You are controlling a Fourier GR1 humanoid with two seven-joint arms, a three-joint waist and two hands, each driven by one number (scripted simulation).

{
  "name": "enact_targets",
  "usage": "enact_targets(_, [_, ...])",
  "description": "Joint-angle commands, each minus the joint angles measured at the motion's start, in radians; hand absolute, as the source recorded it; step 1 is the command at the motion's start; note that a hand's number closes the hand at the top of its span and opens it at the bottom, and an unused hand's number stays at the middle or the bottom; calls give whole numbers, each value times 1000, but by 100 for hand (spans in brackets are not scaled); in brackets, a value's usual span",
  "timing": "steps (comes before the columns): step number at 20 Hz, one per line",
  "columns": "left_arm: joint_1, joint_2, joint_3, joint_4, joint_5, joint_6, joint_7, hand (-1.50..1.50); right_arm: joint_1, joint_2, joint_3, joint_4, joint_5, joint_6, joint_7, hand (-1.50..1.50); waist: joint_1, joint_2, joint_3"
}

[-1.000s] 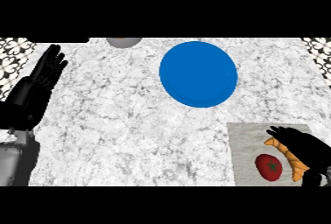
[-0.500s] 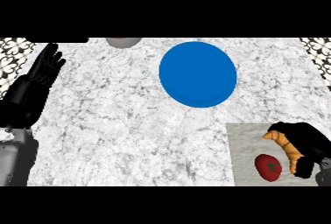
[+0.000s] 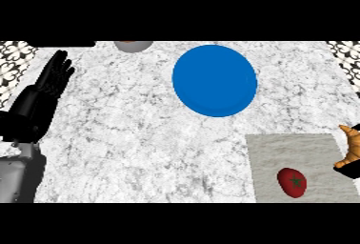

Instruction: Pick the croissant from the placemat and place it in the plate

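A blue plate point(image 3: 215, 80) lies on the marble counter, at the back and right of centre. The grey placemat point(image 3: 281, 152) sits at the front right. The orange croissant point(image 3: 349, 148) shows at the view's right edge, over the placemat's right side. Only black slivers of my right hand point(image 3: 351, 171) show above and below the croissant; the rest is outside the view. My left hand point(image 3: 49, 86) rests open at the left edge, fingers up, far from the plate and the placemat.
A red round fruit with a dark green mark point(image 3: 292, 182) lies on the placemat near its front. A grey round object point(image 3: 134, 45) is cut off at the counter's back edge. Patterned floor tiles flank the counter's far corners.
My right hand has moved right with the croissant, from the placemat's right part to the view's edge, and is now mostly out of view. The red fruit stays put. The left hand barely moved.
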Motion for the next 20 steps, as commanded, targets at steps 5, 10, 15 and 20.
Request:
enact_targets(5, [-51,5,23,31,4,-12,27,0,-18,-11,-67,-197,-92,33,3,150,-5,-3,0])
enact_targets(10, [47,-19,-3,-26,-36,9,-20,0,-15,41,-52,-446,-189,67,-30,150,-12,-9,-1])
enact_targets(15, [20,-28,1,-16,-28,12,-11,0,-106,154,-14,-601,-285,100,34,150,-1,-8,-1])
enact_targets(20, [25,-66,-39,-26,-74,34,-15,0,-140,201,35,-670,-311,159,103,150,4,-2,0])
